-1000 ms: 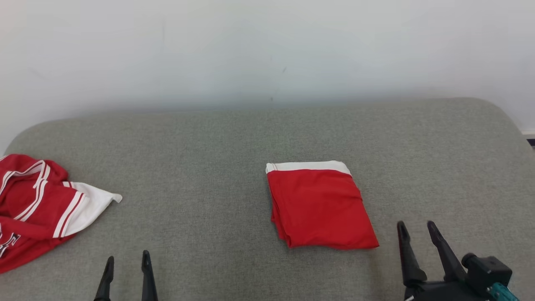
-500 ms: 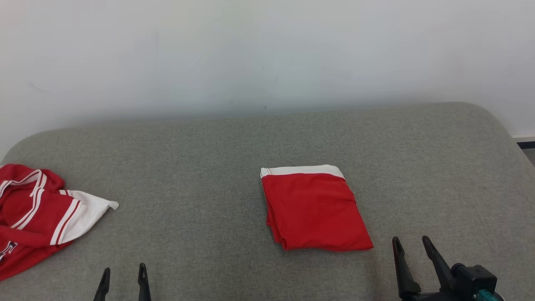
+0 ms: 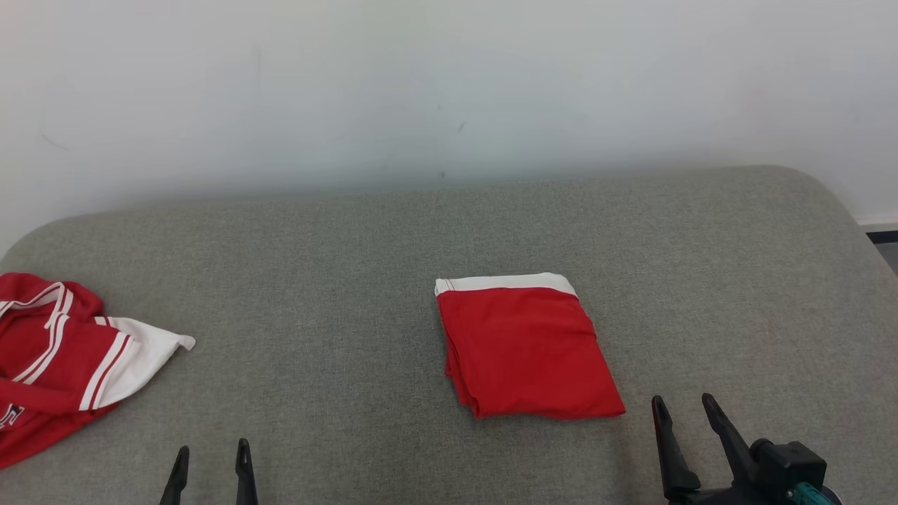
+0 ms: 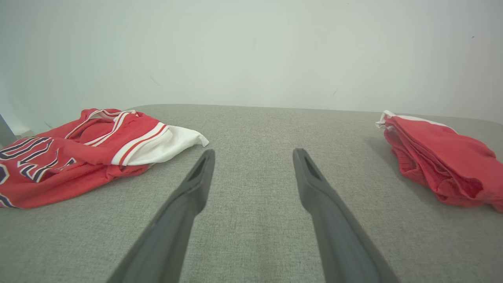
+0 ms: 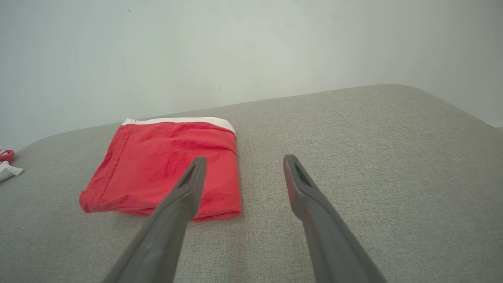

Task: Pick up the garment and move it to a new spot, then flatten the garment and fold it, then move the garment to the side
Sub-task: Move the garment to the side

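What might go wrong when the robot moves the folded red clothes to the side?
1. The folded red clothes lie in loose layers; if the open right gripper pinches just the top layer, the fold may fall open.
2. Dragging them across the grey cushion might bunch them up.
3. Moved left, they could land on the crumpled jersey.

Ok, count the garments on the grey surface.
2. A folded garment lies right of the middle of the surface. A crumpled jersey lies at its left edge, partly out of frame, so it may hide more.
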### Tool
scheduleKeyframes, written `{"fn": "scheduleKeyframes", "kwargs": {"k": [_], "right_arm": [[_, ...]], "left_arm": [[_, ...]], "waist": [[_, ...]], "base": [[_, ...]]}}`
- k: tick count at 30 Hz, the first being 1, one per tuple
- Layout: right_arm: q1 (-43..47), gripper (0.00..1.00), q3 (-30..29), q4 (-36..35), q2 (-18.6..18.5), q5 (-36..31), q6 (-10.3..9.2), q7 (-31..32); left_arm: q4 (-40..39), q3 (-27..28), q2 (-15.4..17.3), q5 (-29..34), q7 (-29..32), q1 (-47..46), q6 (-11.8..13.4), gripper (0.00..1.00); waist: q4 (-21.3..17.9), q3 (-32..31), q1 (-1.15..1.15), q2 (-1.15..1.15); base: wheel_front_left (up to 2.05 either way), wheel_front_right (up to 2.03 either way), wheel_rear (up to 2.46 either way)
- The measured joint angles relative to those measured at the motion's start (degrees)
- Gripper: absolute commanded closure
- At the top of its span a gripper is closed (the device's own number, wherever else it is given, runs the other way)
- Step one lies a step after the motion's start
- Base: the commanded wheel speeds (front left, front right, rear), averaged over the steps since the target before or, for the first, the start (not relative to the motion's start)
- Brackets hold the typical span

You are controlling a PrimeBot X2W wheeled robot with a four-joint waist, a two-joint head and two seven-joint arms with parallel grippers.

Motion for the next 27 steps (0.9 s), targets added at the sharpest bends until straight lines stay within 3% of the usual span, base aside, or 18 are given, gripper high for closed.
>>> {"fn": "scheduleKeyframes", "kwargs": {"k": [11, 14, 27], "right_arm": [[-0.8, 0.00, 0.3, 0.7, 0.6, 0.5, 0.00, 0.2], [-1.3, 0.00, -0.6, 0.7, 0.5, 1.0, 0.00, 2.7], [-10.1, 0.00, -2.1, -4.4, -5.2, 4.3, 0.00, 35.3]], "left_arm": [[0.1, -0.8, 0.0, -1.1, 0.0, 0.0, 0.1, 0.00], [0.0, -1.2, 0.0, -1.3, 0.0, -0.1, 0.1, 0.00], [0.1, -3.6, 0.0, -2.3, 0.0, -1.2, 0.3, 0.00]], "waist": [[0.2, 0.3, 0.00, 0.00], [0.5, 0.7, 0.00, 0.00], [2.6, 3.3, 0.00, 0.00]], "base": [[0.00, 0.00, 0.00], [0.00, 0.00, 0.00], [0.00, 0.00, 0.00]]}}
